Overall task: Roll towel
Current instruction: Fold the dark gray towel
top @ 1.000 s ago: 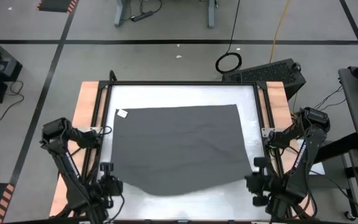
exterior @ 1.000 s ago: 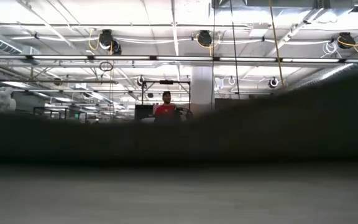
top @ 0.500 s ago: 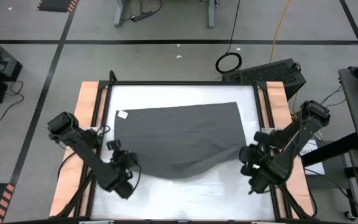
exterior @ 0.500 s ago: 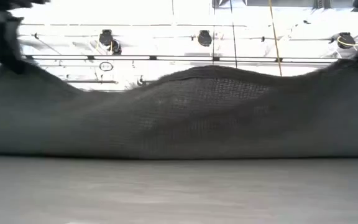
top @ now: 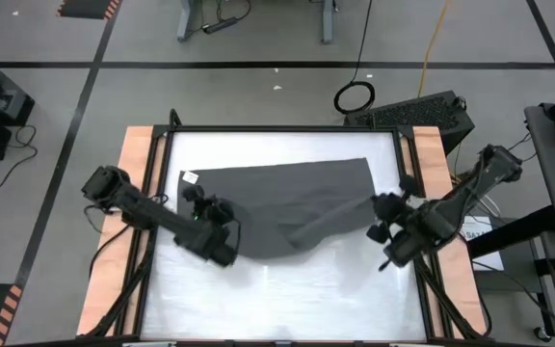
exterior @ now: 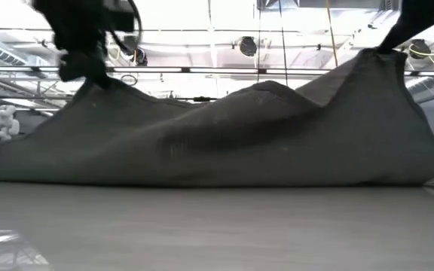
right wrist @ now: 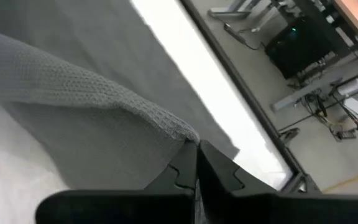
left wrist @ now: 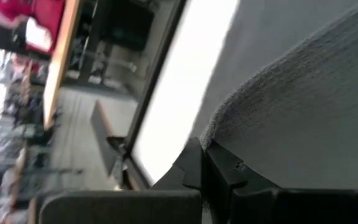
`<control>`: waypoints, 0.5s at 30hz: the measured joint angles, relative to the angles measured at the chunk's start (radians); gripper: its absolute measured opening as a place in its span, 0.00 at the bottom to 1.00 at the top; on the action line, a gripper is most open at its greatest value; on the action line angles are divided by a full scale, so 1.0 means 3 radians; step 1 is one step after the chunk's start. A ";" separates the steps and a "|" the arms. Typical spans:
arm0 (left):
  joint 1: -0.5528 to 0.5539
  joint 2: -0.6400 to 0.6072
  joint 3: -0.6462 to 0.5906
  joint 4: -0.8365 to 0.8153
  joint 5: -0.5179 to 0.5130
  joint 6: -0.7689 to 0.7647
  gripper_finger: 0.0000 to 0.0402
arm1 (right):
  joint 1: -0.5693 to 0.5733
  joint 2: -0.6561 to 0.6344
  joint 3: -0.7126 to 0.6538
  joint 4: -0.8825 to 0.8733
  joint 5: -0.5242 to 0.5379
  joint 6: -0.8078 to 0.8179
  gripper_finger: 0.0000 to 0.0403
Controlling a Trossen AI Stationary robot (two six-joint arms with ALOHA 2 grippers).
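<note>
**Q:** Behind the counter (top: 287, 289), what does the room look like?

**A:** Grey floor with dark tape lines surrounds it in the high view, with a black keyboard-like unit (top: 414, 111) and a coiled cable (top: 355, 96) lying past the far edge. The low view shows a bright ceiling hung with pipes and lamps.

**Q:** Where is the towel (top: 282, 198)?

**A:** On the white counter, in its far half. The far edge lies flat, with a small white tag (top: 189, 176) at the far-left corner. The near edge is lifted at both corners, so the cloth sags between 2 raised points in the low view, while its lower rim rests on the counter.

**Q:** What is the left gripper (top: 222, 214) doing?

**A:** It is over the towel's near-left corner, jaws closed on the cloth. The left wrist view shows the knit edge pinched between the dark fingers (left wrist: 219, 180), and the low view shows that corner held up off the counter.

**Q:** And the right gripper (top: 383, 207)?

**A:** It holds the near-right corner, jaws clamped on the towel too. In the right wrist view a fold of the weave runs straight into the closed fingertips (right wrist: 185, 171). In the low view this corner is raised higher than the left one.

**Q:** Any creases?

**A:** A diagonal fold runs from the right corner toward the middle of the near edge.
</note>
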State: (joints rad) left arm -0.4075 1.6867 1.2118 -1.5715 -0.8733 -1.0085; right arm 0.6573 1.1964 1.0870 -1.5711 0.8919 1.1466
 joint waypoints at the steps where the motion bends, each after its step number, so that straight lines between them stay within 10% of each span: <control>1: 0.0111 0.0000 0.0000 0.0000 -0.0001 0.0073 0.00 | -0.0079 -0.0051 0.0000 0.0001 -0.0001 -0.0056 0.00; 15: 0.1608 -0.0001 0.0000 -0.0001 0.0032 0.1133 0.00 | -0.1317 -0.0373 -0.0001 0.0287 -0.0118 -0.1328 0.00</control>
State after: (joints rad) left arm 0.0750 1.6863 1.2118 -1.5718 -0.8638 -0.6685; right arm 0.2623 1.0843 1.0866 -1.4851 0.8566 0.7483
